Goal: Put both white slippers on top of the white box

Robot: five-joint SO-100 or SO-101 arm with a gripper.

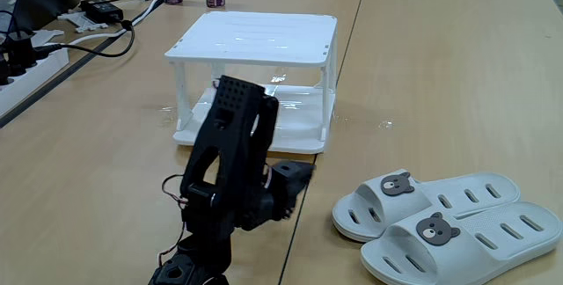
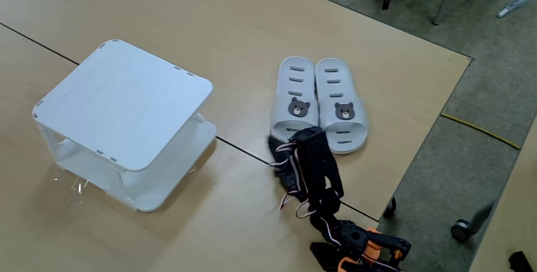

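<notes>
The two slippers lie side by side on the tabletop [image 1: 440,74], touching along their long edges, soles down. In a fixed view they sit at the lower right of the frame: one slipper [image 1: 422,201] behind, the other [image 1: 475,241] nearer the camera, long axes running left to right and slightly upward, bear faces at the left ends. In the steeper fixed view they are at centre frame, one slipper [image 2: 295,104] left of the other [image 2: 340,108], long axes nearly vertical in the picture, bear-face ends at the bottom toward the arm and the slotted straps' far ends pointing to the upper edge.

The box [image 1: 255,43] stands upright at upper centre of the lower view, its flat top bare; in the steeper view the box [image 2: 126,104] is at the left, well apart from the slippers, its top turned like a diamond with one corner toward the arm.

The black arm [image 1: 230,179] rises from the bottom edge in front of the box in the lower view, and below the slippers in the steeper view. Its gripper [image 2: 281,146] hangs just beside the bear-face end of the left slipper in the steeper view; whether it touches cannot be told. It holds nothing visible, and how far its jaws stand apart cannot be told.
</notes>
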